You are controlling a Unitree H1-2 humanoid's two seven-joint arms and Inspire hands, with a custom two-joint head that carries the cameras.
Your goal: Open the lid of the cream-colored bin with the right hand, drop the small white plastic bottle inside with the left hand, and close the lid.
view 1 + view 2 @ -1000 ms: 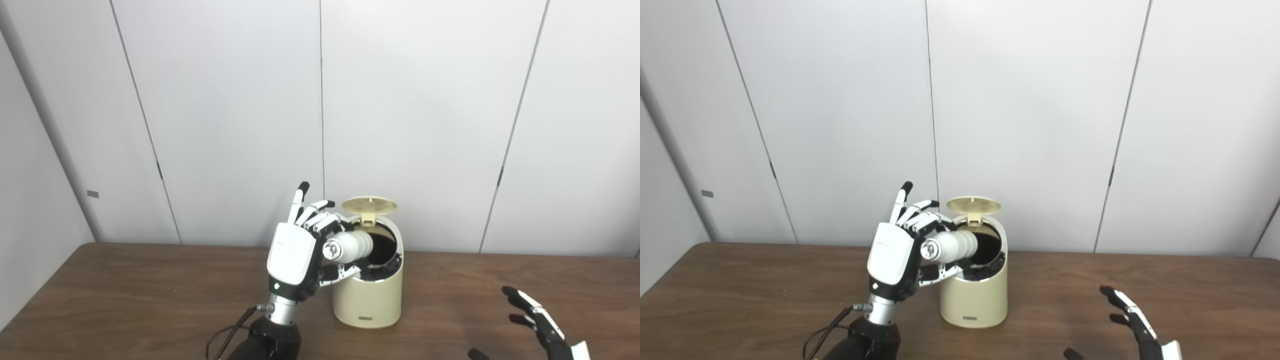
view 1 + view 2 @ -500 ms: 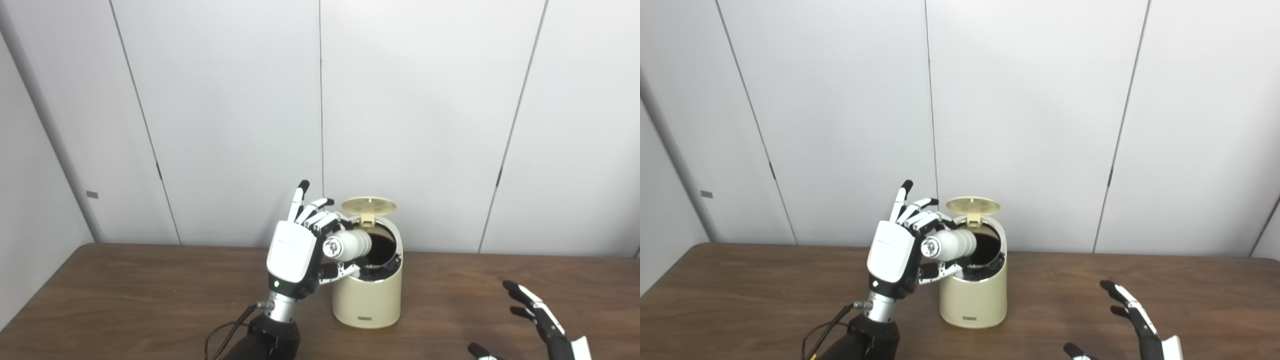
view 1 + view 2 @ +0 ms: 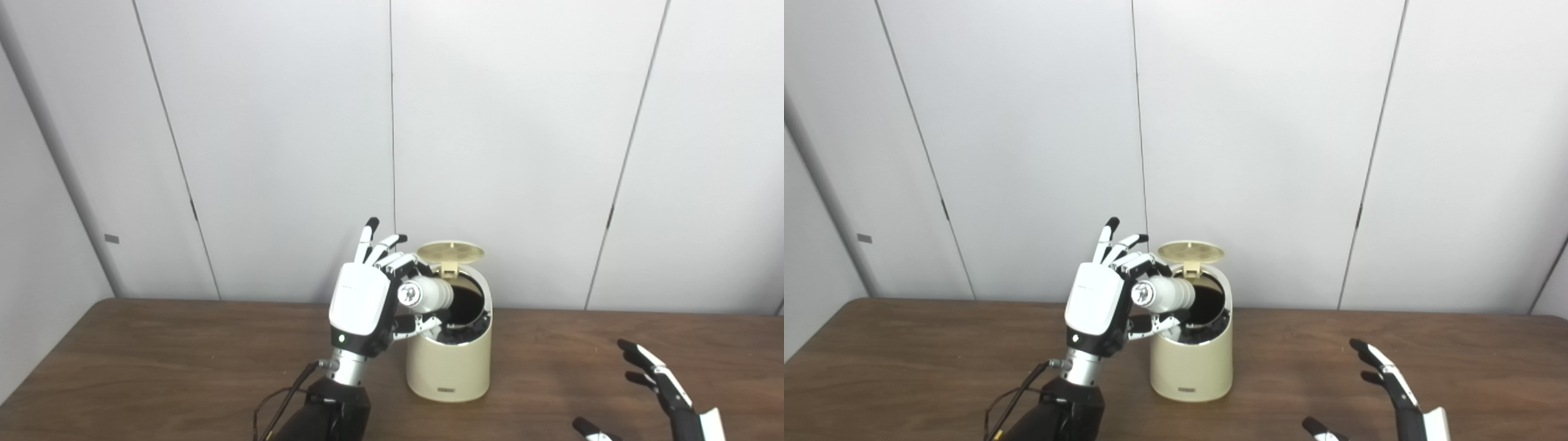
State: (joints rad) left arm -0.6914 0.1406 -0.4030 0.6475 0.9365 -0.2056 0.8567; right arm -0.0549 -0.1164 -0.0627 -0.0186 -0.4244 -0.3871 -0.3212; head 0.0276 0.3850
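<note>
Left eye view: the left hand (image 3: 367, 300) is raised beside the cream-colored bin (image 3: 449, 361), its white back toward the camera. It grips the small white plastic bottle (image 3: 425, 294) between thumb below and curled fingers (image 3: 395, 262) above, while the other fingers point upward. The bottle lies roughly on its side, cap end toward the camera, its far end reaching over the bin's dark mouth at the left rim. The lid (image 3: 450, 252) stands open, tipped back on its hinge at the rear of the bin. The bin sits on the brown wooden table (image 3: 153, 367). The right hand (image 3: 664, 398) is low at the picture's bottom right, well apart from the bin, fingers spread and holding nothing.

Right eye view: the same grasp shows, the left hand (image 3: 1099, 309) pinching the bottle (image 3: 1164, 293) just to the right of its palm, the bottle's body lying across the left edge of the bin (image 3: 1191, 367) above the opening. The lid (image 3: 1191, 251) is up. The right hand (image 3: 1390, 392) hovers over the table (image 3: 906, 367) near the bottom edge, wide and empty, partly cut off by the frame.
</note>
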